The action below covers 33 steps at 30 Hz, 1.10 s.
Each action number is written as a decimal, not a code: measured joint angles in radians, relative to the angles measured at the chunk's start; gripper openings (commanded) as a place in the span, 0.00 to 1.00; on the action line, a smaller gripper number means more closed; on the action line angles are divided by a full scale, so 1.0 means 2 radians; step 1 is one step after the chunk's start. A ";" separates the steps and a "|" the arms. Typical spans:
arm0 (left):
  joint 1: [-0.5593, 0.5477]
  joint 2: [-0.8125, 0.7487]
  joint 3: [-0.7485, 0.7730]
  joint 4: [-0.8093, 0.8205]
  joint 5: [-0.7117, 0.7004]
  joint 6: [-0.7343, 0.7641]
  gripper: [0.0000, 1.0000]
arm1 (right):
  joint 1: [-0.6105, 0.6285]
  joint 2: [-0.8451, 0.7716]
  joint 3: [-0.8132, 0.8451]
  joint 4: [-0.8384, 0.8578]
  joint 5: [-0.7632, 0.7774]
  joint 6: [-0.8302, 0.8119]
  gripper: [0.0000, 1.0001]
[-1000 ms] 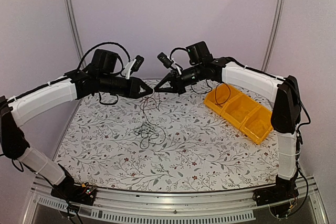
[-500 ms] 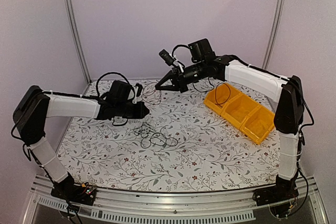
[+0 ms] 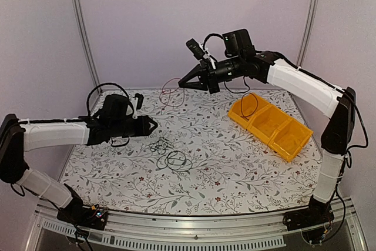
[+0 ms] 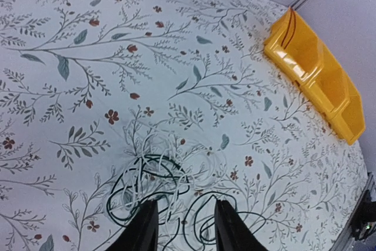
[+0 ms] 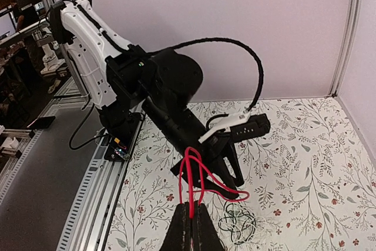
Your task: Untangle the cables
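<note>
Fingers of the left gripper [image 3: 153, 124] stand apart just left of the cables [image 3: 167, 152] clumped on the table [image 3: 235, 174] in the overhead view. The right gripper [image 3: 182, 85] pinches a red cable [image 3: 170, 91] high over the far edge, and the yellow bin [image 3: 292, 152] at right has a thin dark wire [image 3: 249, 105] looped in its far end compartment. From the left wrist, both fingers [image 4: 145, 227] hang spread above the clump. From the right wrist, closed tips clamp the red loop, with the clump on the table below.
</note>
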 measured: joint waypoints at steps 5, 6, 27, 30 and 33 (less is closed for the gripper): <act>0.001 -0.100 0.001 0.004 0.011 0.004 0.60 | 0.000 0.000 -0.005 -0.007 0.016 -0.007 0.00; 0.001 -0.114 0.002 0.006 0.020 0.003 0.62 | 0.000 0.000 -0.005 -0.008 0.019 -0.008 0.00; 0.001 -0.055 0.093 0.033 0.186 0.014 0.54 | 0.000 0.001 -0.014 -0.007 0.055 -0.008 0.00; 0.001 -0.052 0.093 0.033 0.183 0.013 0.56 | 0.000 0.001 -0.017 -0.007 0.057 -0.008 0.00; 0.001 -0.043 0.093 0.033 0.174 0.011 0.56 | 0.000 0.001 -0.017 -0.007 0.057 -0.008 0.00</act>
